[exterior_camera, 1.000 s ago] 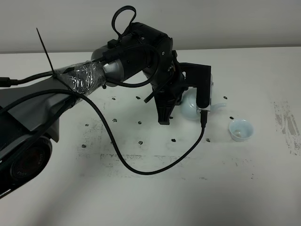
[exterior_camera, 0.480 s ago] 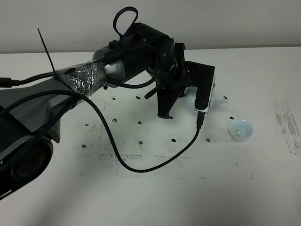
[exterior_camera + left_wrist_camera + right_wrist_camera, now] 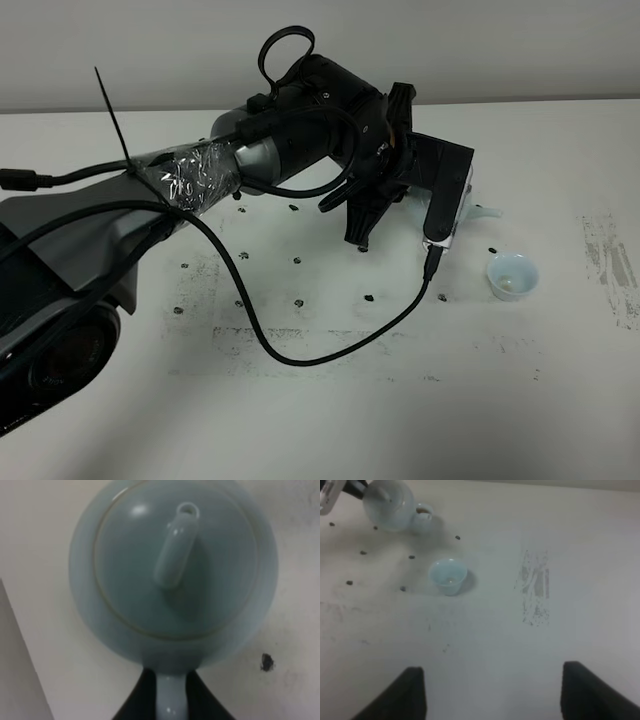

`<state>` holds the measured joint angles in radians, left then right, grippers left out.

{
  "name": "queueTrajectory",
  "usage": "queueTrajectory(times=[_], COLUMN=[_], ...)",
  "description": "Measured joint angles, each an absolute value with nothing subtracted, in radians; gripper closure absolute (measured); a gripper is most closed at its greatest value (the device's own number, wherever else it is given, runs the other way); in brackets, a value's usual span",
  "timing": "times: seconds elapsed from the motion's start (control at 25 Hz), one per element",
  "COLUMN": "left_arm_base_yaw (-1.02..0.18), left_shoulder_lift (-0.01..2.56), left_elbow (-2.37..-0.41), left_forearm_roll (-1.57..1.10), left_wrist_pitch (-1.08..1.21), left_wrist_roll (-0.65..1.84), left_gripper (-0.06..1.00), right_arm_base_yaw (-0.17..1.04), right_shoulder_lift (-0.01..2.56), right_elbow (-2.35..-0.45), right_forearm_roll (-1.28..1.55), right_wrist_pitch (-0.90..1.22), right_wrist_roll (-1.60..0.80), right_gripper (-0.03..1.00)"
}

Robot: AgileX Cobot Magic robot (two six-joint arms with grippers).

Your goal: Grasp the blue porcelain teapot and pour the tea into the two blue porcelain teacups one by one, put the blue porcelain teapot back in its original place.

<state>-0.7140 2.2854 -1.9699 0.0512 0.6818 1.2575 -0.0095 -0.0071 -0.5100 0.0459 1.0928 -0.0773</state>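
Observation:
The blue porcelain teapot [image 3: 175, 580] fills the left wrist view, its lidded top towards the camera. My left gripper [image 3: 170, 682] is shut on its handle [image 3: 170, 702]. In the high view my left arm [image 3: 300, 130] covers the pot, and only the spout [image 3: 488, 211] pokes out to the right. One blue porcelain teacup [image 3: 512, 275] [image 3: 448, 576] stands upright on the table, right of the pot and nearer the front. A small pale round shape [image 3: 422, 515] sits against the teapot [image 3: 388, 502]; I cannot tell whether it is the spout or the other teacup. My right gripper [image 3: 502, 695] is open, well short of the cup.
The white table [image 3: 300, 420] carries small black dots [image 3: 299, 261] and grey smudges [image 3: 612, 262] at the right. A black cable [image 3: 300, 355] loops from the left arm down over the table. The wrist camera block [image 3: 448, 190] hangs beside the pot.
My left gripper has carried the teapot to the right and a little farther back, and the spout now sits closer to the teacup. The teacup has not moved.

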Motion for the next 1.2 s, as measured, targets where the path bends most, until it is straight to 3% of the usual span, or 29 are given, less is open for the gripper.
queueTrajectory(times=[1.2], left_arm_base_yaw=[-0.764], left_shoulder_lift=[2.293], left_elbow=[-1.97], left_forearm_roll=[0.138], left_wrist_pitch=[0.621], left_wrist_roll=[1.445], left_gripper=[0.91], right_arm_base_yaw=[-0.009], right_shoulder_lift=[-0.007], right_elbow=[-0.51], right_forearm_roll=[0.046], right_wrist_pitch=[1.093], right_wrist_roll=[-0.077], right_gripper=[0.38])
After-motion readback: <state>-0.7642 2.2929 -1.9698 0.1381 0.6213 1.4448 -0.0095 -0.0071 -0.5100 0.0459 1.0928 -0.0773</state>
